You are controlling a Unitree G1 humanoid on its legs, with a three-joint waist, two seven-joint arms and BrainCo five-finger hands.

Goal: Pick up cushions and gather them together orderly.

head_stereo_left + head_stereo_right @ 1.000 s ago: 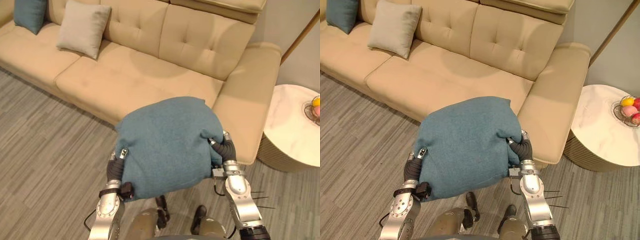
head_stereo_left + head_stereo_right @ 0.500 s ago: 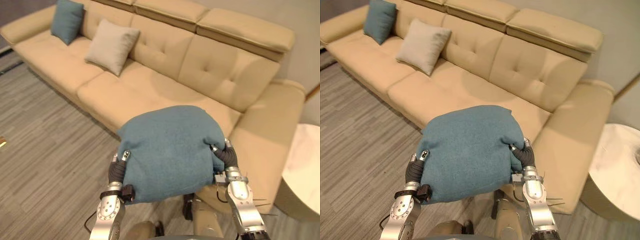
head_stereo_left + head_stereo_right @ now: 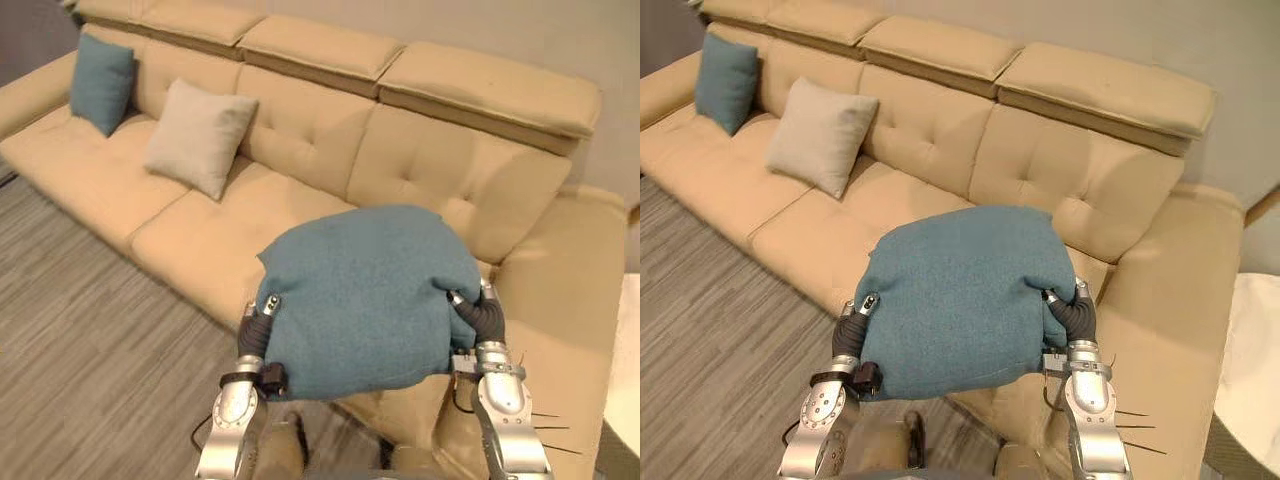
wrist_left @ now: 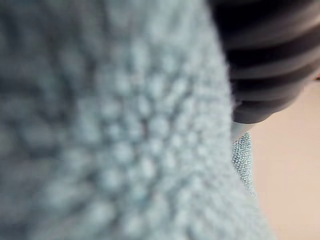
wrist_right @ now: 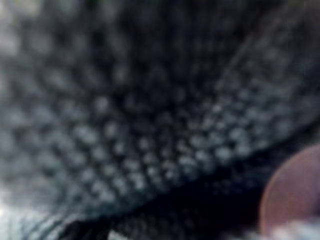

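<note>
The large blue cushion hangs in the air in front of the robot, over the front edge of the sofa near its right end. It is clamped between the left hand on one side and the right hand on the other. Squeezing from both sides is probably the way to carry something this wide and soft, too bulky for one hand. The beige cushion and the small blue cushion lean against the backrest further left, so that end looks like the gathering spot. Both hands are sunk into the cloth and grip it; the wrist views look straight onto the weave. A white table is cut off at the right edge
</note>
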